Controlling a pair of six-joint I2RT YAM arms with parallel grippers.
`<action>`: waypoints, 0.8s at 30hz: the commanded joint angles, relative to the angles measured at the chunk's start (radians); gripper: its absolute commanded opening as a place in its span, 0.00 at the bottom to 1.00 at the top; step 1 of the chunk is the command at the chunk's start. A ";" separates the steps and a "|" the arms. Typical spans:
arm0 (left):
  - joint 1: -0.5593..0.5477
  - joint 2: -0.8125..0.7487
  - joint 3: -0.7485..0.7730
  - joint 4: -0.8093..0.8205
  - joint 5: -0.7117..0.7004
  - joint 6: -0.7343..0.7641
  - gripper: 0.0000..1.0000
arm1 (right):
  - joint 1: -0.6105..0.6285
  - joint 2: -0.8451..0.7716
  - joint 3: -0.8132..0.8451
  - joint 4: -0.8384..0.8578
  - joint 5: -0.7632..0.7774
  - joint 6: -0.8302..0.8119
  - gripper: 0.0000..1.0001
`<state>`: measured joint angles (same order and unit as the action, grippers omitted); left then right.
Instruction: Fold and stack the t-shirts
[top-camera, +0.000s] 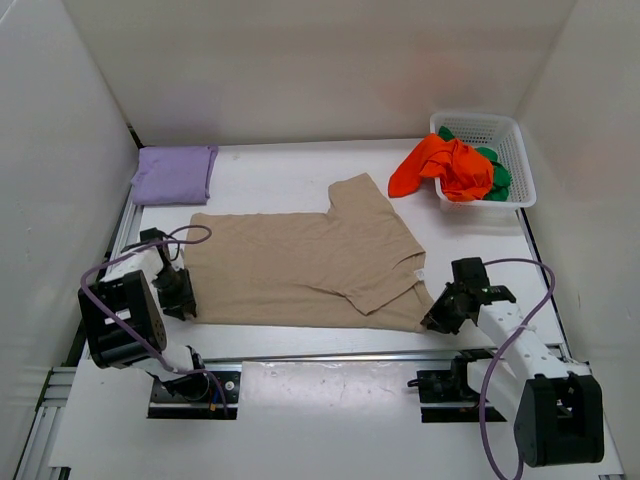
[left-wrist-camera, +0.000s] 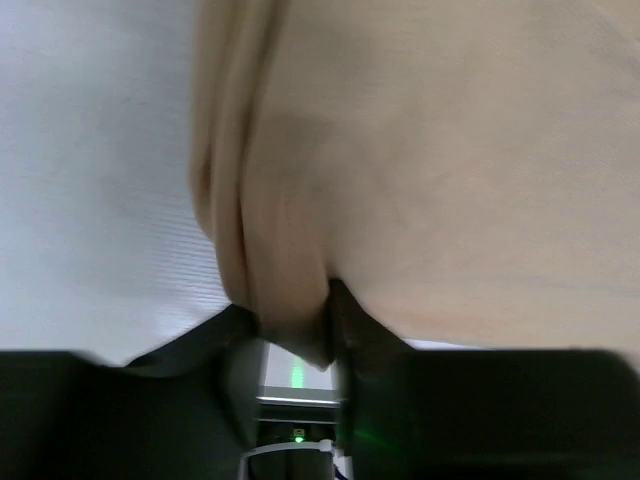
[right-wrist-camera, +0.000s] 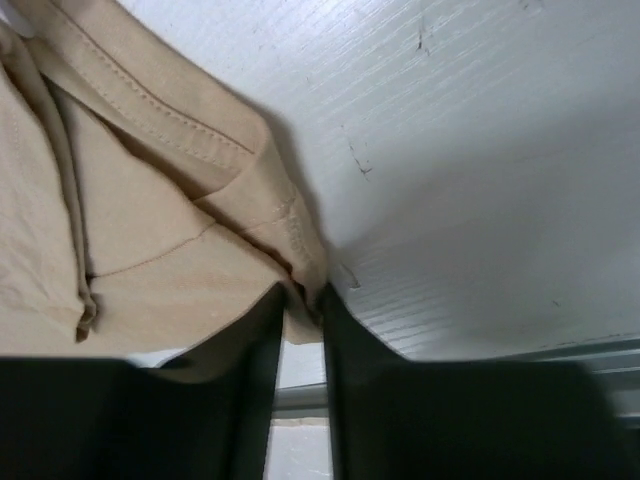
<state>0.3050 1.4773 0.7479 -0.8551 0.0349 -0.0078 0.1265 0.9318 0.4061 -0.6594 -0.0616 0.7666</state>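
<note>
Beige t-shirt (top-camera: 310, 265); near corners pinched (both end effectors (top-camera: 185, 292) (top-camera: 437, 318))

A white plastic mesh basket (top-camera: 490, 130) sits at two o'clock on the white tabletop (top-camera: 280, 175) (close to the corner); a silver metal rail (top-camera: 330, 357) runs along six o'clock.

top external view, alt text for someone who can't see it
A beige t-shirt lies flat on the white table, the left gripper and right gripper each pinching a near corner. A folded lavender t-shirt sits far left; an orange-red t-shirt spills from a white basket far right, with a green t-shirt inside.
</note>
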 joint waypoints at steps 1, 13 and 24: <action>0.003 0.009 -0.019 0.064 0.048 0.008 0.36 | 0.005 0.009 -0.041 -0.049 0.029 0.031 0.21; 0.003 -0.201 -0.039 -0.192 -0.199 0.008 0.10 | 0.079 -0.319 0.080 -0.432 0.209 0.232 0.00; 0.012 -0.245 -0.036 -0.226 -0.282 0.008 0.80 | 0.079 -0.283 0.143 -0.412 0.145 0.243 0.62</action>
<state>0.3061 1.2583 0.6746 -1.0809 -0.1711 0.0002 0.2043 0.6102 0.4740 -1.0248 0.0776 1.0172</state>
